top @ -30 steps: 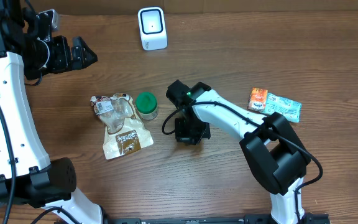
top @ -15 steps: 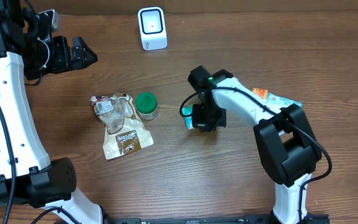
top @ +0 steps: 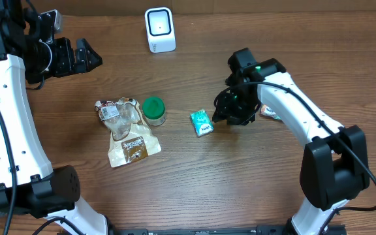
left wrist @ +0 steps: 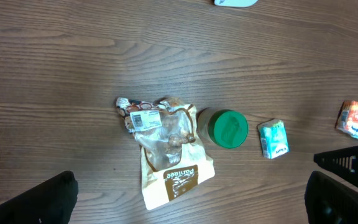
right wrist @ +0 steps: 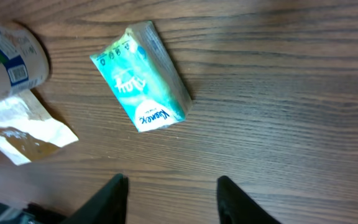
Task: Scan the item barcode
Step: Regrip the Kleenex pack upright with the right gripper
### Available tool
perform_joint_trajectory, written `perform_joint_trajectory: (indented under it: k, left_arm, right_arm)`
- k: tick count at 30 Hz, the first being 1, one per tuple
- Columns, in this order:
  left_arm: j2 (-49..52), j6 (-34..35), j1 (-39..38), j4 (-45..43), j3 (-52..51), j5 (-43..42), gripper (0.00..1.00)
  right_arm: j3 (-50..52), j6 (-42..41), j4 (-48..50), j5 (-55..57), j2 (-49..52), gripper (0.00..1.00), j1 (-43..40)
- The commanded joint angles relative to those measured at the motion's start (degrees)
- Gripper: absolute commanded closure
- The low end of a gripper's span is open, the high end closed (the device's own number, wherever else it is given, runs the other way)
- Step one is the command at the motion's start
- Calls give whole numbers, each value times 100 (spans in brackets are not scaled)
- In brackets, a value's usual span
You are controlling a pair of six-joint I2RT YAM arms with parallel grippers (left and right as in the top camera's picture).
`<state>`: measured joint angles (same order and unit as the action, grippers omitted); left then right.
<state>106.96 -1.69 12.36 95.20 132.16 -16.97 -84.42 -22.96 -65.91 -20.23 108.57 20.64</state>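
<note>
Right gripper (top: 222, 115) hangs low over the brown wooden surface (top: 240, 189), jaws parted to a moderate gap with nothing between them. In the right wrist view its two dark fingers (right wrist: 114, 199) frame bare wood. A small teal tissue pack (top: 202, 122) lies flat on the surface just beside this gripper, on the side toward the middle, touching neither finger. From the wrist camera the pack (right wrist: 142, 78) sits ahead of the fingers, turned at a slant, printed face up.

At the far edge stands a white barcode scanner (top: 160, 29) – well apart from the pack.

Left of the pack stands a green-lidded jar (top: 153, 109), and touching the jar's other side lies a crumpled clear-and-brown snack bag (top: 126, 130). An orange packet (top: 269, 112) peeks out from behind the right arm, mostly hidden.

High at the left side, the left gripper (top: 96, 59) is held wide – its wrist view shows only the fingertips (left wrist: 42, 199) at the bottom corners, holding nothing, with the bag, jar and pack in a row below.
</note>
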Motion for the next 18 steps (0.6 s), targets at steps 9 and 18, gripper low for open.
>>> perform_joint_trajectory:
  k: [9,18]
  left_arm:
    - [-48,-92,-39,11,92,-44,0]
    - [-48,-92,-39,11,92,-44,0]
  right_arm:
    - [452,-107,946,-195,-31,51,192]
    - [1215,-254,1875,-269,-13,52,190]
